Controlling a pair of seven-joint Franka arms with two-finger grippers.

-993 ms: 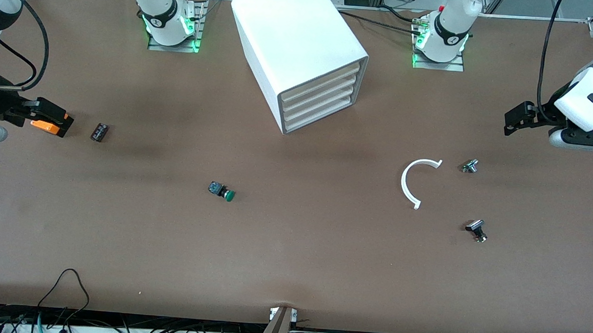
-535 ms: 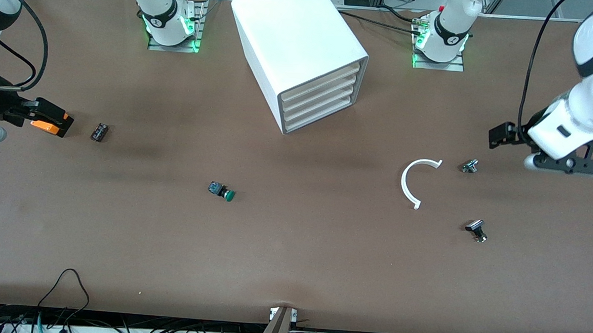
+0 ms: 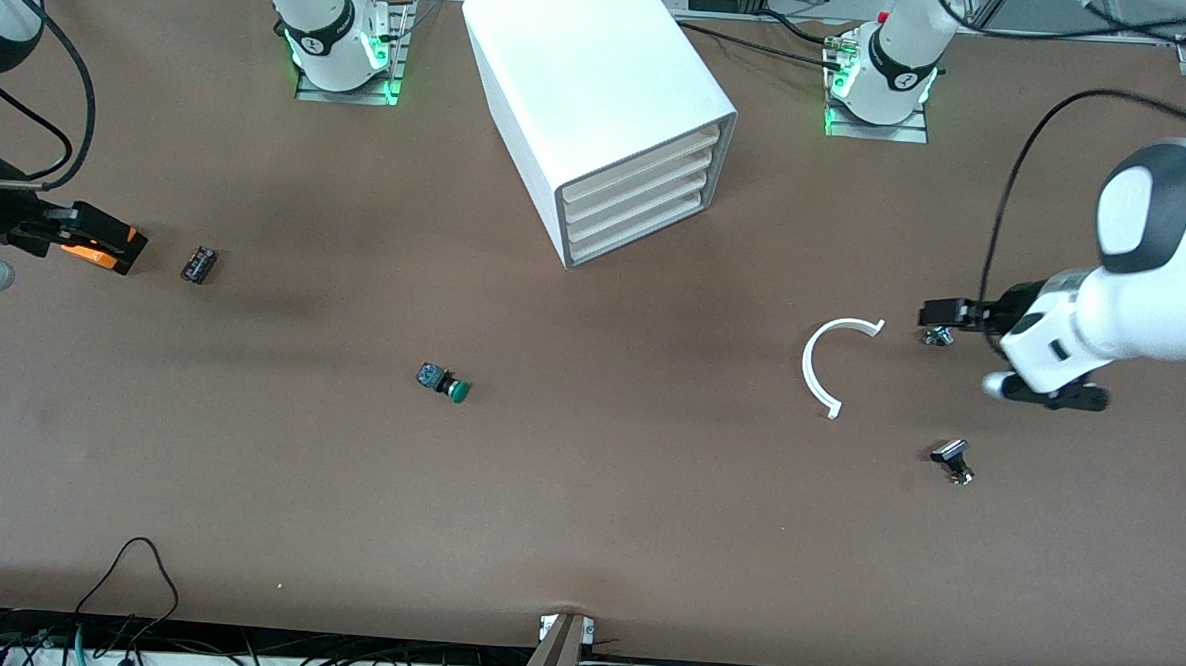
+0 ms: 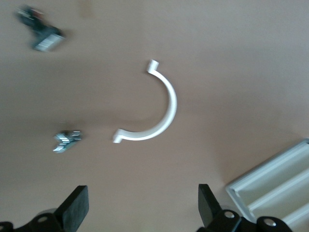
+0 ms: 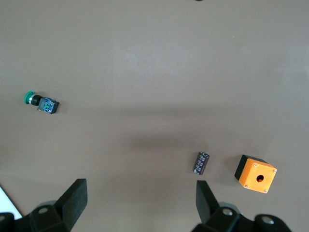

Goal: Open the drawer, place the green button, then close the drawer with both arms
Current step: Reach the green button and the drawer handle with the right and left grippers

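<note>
Nearest the front camera, a small black-and-silver part (image 3: 952, 461) is located toward the left arm's end of the table. The button (image 3: 443, 382) is positioned slightly farther from the camera, near the middle of the table, lying on its side with the green cap pointing toward the front camera. It is untouched and well apart from both grippers and from the cabinet.

A white curved piece (image 3: 830, 361) is laid flat farther toward the left arm's end. Just beside it, a second small silver part (image 3: 938, 335) is found.

The left gripper (image 3: 939, 313) is held over this silver part. In the left wrist view, its fingers (image 4: 73, 210) are seen spread wide apart, with nothing between them.

Toward the right arm's end of the table, a small dark cylindrical component (image 3: 199, 264) is placed, and an orange box (image 3: 106, 247) is seen near it. The right gripper (image 5: 140, 203) is held above this area. Its fingers (image 5: 72, 199) are set wide apart and nothing is gripped.

Farthest from the camera, between the two arm bases, the white cabinet (image 3: 594, 83) is stood at an angle. The drawer (image 3: 637, 237), lowest of four, is fully pushed in.
</note>
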